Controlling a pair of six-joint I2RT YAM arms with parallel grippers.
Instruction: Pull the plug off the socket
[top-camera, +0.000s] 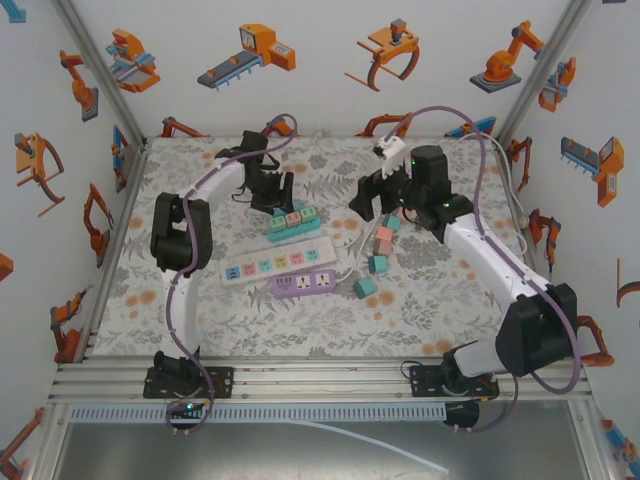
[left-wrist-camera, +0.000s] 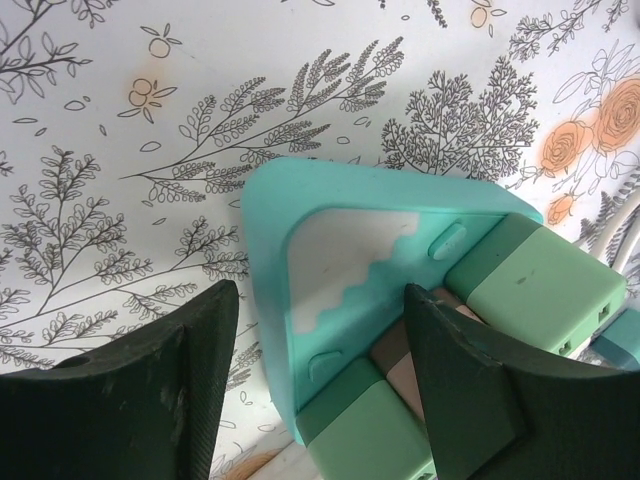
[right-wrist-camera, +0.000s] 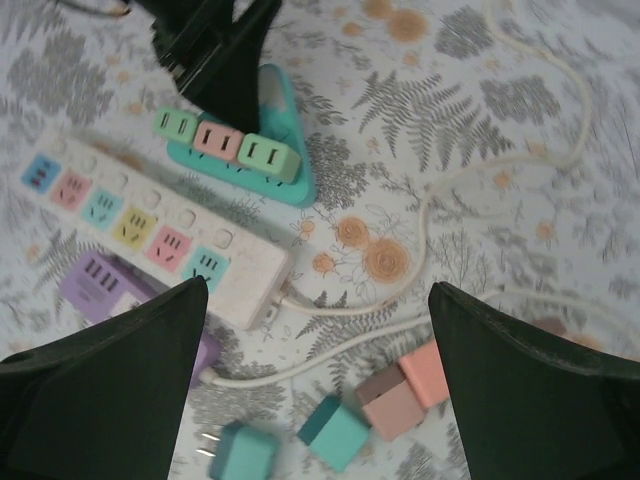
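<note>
Top external: left claw (top-camera: 274, 203) above teal socket (top-camera: 293, 222).

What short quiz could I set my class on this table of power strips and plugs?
1. True or false: the right gripper is holding a plug.
2. How many plugs sit in the teal power strip? A) one B) three C) five
3. What colour is the middle plug in that strip?

Key: 1 false, its jaws are open with nothing between them; 2 B; 3 pink.
</note>
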